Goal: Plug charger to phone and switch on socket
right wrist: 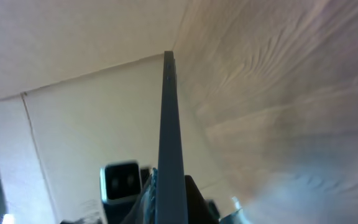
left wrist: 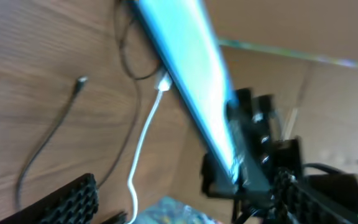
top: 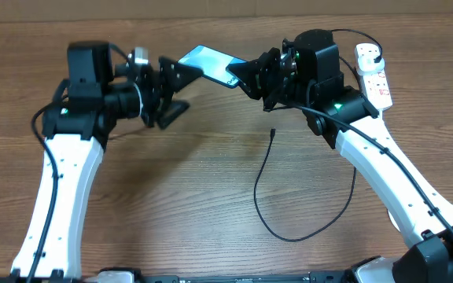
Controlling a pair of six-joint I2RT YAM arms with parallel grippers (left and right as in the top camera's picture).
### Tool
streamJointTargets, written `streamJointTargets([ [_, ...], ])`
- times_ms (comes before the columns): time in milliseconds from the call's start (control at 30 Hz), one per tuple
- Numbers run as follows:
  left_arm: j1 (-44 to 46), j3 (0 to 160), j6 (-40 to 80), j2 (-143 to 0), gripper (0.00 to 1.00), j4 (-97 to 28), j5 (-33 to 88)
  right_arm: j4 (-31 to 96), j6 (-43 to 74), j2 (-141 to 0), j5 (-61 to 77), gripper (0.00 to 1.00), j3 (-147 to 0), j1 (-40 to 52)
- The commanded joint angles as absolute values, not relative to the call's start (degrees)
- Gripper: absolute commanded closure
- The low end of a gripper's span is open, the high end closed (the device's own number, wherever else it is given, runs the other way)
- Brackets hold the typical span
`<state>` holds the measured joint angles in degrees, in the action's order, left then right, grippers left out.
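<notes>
Pinched edge-on right under the right wrist lens, the phone point(right wrist: 168, 124) rises as a thin dark blade towards 12 o'clock. The right pincer point(right wrist: 169, 190) is pressed onto its two faces at the lower end. Nothing on it reads from this side.

From the left wrist, the left pincer point(left wrist: 188, 183) stands spread, its ridged pads point(left wrist: 73, 199) wide apart at 7 and 5 o'clock with nothing gripped. The teal screen runs blurred from 11 o'clock down to the other arm's grip near 5, and no wording can be made out. On the counter point(left wrist: 17, 74) behind, the charger's connector tip point(left wrist: 79, 81) lies free at 10 o'clock, near a white lead point(left wrist: 143, 137).

From overhead, the phone is held clear of the counter at 12 o'clock between the two arms. The socket point(top: 373, 75) sits at 2 o'clock, its red markings too small to read. The black cable loops from its tip, at 5 o'clock of the phone, down towards 6.

I'd judge the phone is being handed over to the left pincer. Keep the right grip firm and the port end clear. Take the phone's free end with the left pincer, then line the cable up with the phone's long axis and push straight.
</notes>
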<state>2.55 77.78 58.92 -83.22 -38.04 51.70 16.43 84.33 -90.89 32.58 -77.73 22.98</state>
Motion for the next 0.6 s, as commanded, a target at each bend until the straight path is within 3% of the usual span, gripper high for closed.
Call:
streamJointTargets([
  [0,2.66,77.69,66.89,-85.30,0.16,-33.87,56.31,15.46,92.92,-88.09,36.01,0.96,-79.20,23.18],
  [167,2.66,77.69,72.51,-87.20,0.16,-32.27,54.43,15.46,97.41,-88.07,37.54,0.96,-79.20,23.18],
  [567,2.83,77.69,82.41,-87.26,0.40,-27.57,51.66,15.42,101.49,-88.07,36.49,0.96,-79.20,24.99],
])
